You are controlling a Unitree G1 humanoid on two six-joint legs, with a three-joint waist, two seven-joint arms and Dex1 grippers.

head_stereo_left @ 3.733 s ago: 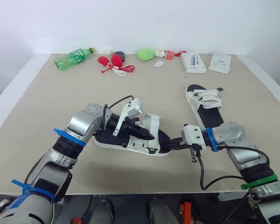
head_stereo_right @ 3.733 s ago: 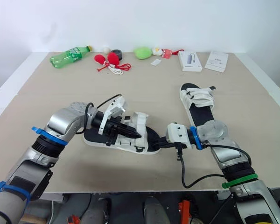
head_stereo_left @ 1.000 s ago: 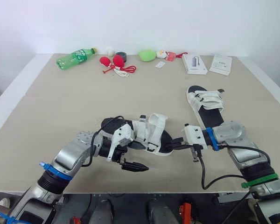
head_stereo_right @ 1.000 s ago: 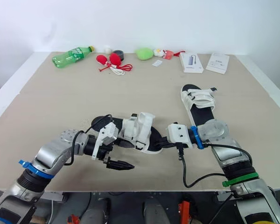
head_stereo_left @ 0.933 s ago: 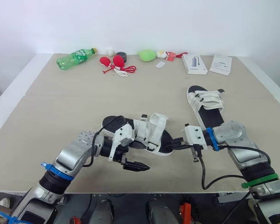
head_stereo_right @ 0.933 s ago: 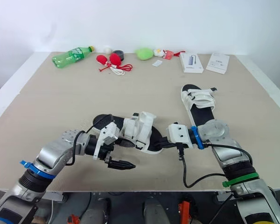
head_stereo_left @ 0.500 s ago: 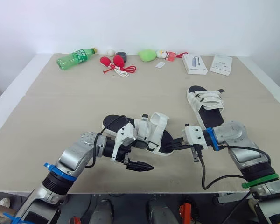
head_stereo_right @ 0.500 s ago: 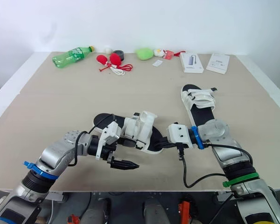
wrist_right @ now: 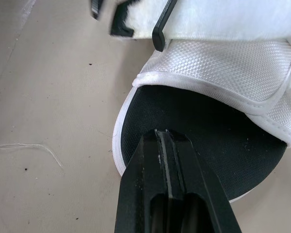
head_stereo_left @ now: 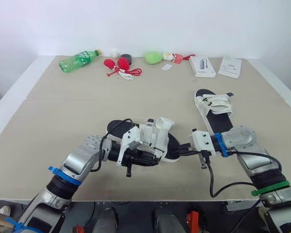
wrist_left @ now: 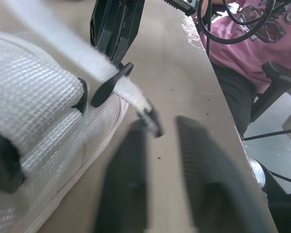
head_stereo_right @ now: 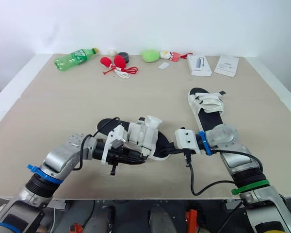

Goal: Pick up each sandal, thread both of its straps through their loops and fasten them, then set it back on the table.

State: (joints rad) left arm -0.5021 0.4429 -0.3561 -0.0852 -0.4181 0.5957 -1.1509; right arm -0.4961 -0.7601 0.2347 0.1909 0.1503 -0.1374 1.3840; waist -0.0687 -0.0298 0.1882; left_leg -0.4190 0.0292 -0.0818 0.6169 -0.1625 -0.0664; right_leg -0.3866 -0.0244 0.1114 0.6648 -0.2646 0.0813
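Movement of the left pincer is what has changed: half a second ago its tips hung clear of the near sandal, and now they have swung in so that the loose end of the white strap lies just ahead of them, in line with the gap. Its fingers are spread, with nothing pinched yet. We judge this as the approach to grip the strap end and pull it further through its black loop, so the fastening on this sandal remains to be done. The right pincer is pressed together, its tips resting on the black sole at the sandal's end, steadying it on the table; we cannot tell whether it nips the rim. The far sandal lies well beyond the right pincer, its straps lying across its footbed. In the head views the left pincer's dark fingers merge with the sole beside them.
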